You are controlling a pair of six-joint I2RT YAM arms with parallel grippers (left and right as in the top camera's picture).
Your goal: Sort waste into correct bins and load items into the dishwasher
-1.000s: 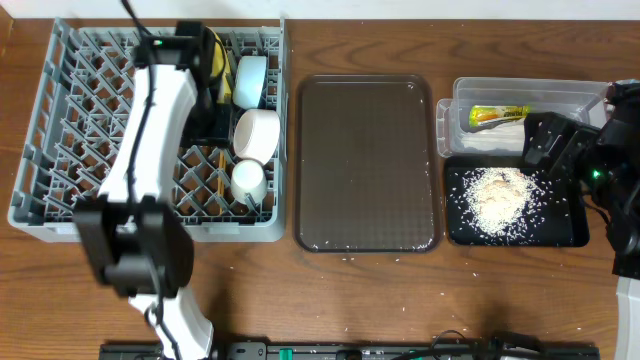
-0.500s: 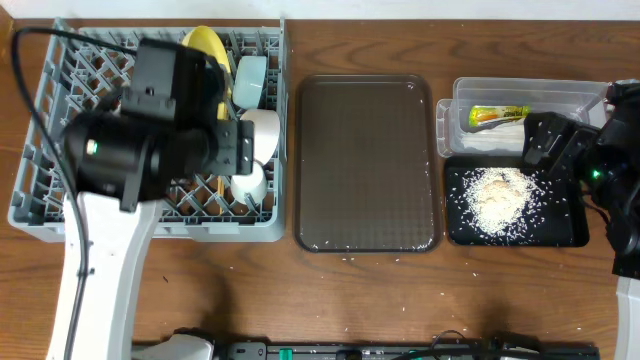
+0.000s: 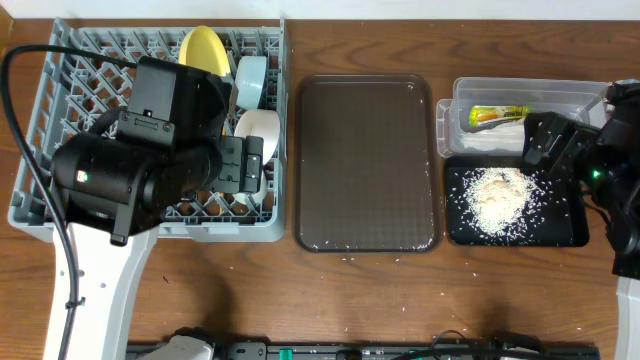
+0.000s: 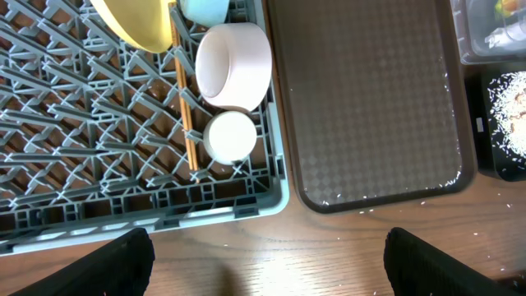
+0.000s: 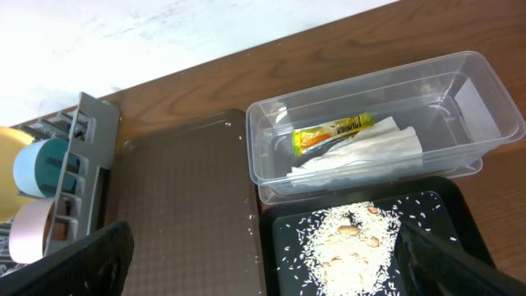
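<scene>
The left arm (image 3: 140, 170) has slid a little toward the near edge of the rack (image 3: 70, 70) since half a second ago, uncovering more of the plate (image 3: 203, 48); the right arm has not moved. The left gripper (image 4: 271, 267) hangs above the rack's near rim with its fingers spread wide and nothing between them. The right gripper (image 5: 267, 271) is likewise wide apart and empty, over the black tray (image 3: 570, 225). The plate stands on edge at the rack's far side, with the blue bowl (image 3: 252, 78) just beside it. The white bowl (image 3: 262, 130) lies on its side nearer, the cup (image 4: 230, 136) touching it, and the chopsticks (image 4: 184, 107) lie along the grid beside both. The sachet (image 5: 333, 131) and napkin (image 5: 370, 150) are in the tub (image 5: 477, 107). Rice (image 3: 497, 197) is heaped on the black tray, with stray grains on the brown tray (image 3: 367, 160) and table (image 3: 400, 300).
</scene>
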